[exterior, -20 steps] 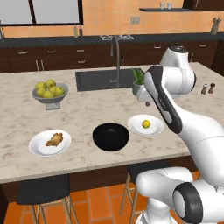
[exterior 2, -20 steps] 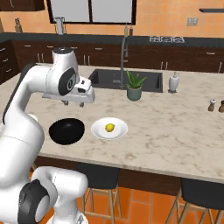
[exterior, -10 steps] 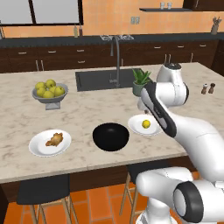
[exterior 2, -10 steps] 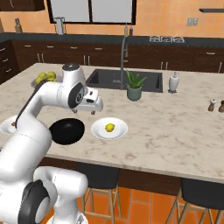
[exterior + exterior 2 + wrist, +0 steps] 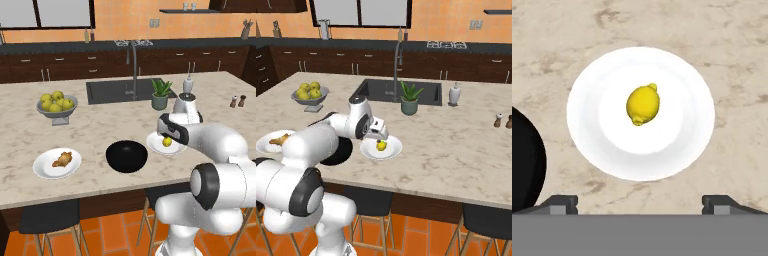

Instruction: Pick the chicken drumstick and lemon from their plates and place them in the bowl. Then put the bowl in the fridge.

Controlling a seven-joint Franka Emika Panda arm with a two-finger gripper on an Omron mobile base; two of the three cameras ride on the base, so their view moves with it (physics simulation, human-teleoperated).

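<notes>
Open gripper (image 5: 639, 202) poised above the lemon (image 5: 643, 104) on its plate (image 5: 587, 120).

The jaws stand wide apart, holding nothing, with the lemon lying near the middle of the white plate on the marble island counter (image 5: 100, 125). The black bowl (image 5: 126, 156) sits just left of that plate, apart from it. Further left, the chicken drumstick (image 5: 62, 159) rests on the second plate (image 5: 42, 168). A grey pedestal bowl of yellow-green fruit (image 5: 56, 105) stands behind it, near the sink (image 5: 120, 91).
</notes>
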